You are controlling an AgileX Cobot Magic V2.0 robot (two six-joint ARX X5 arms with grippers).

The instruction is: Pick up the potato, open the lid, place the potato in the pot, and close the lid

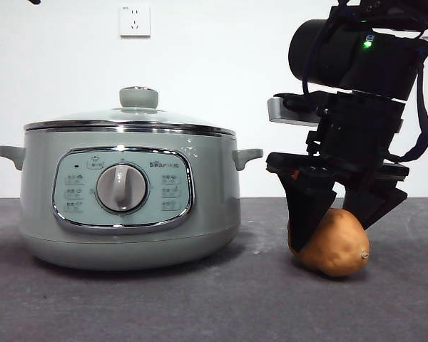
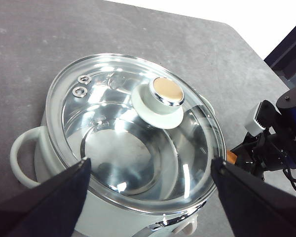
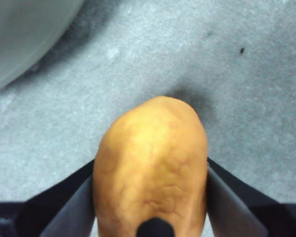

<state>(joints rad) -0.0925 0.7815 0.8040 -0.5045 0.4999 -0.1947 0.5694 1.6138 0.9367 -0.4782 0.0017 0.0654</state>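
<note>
Item: one orange-brown oval potato [image 1: 335,246] with smooth matte skin faintly veined, one end tapered. It lies on the dark grey speckled tabletop [image 1: 200,299], beside the pot and apart from it, on the side of the pot's handle nearest the working arm.

Item: one large round pale sage-green electric pot [image 1: 128,196]. Two small side handles, one to each side. One chrome-framed control panel on the front with one central grey dial [image 1: 121,188]. Polished steel interior visible through the lid in the left wrist view.

Item: one shallow domed glass lid [image 2: 133,133] with chrome rim, seated on the pot. One round pale grey-green knob [image 2: 158,101] with a chrome collar and tan top. Two small metal vent rings near the rim.

Tool: right gripper [image 1: 339,214], two black jaws set about the potato, one against each flank; both jaws press the skin in the right wrist view. The potato sits at table level between them.

Tool: left gripper [image 2: 148,195], two black jaws spread wide, poised above the lidded pot, holding nothing and touching nothing.

Other: one white wall socket [image 1: 134,21] on the white wall behind.
</note>
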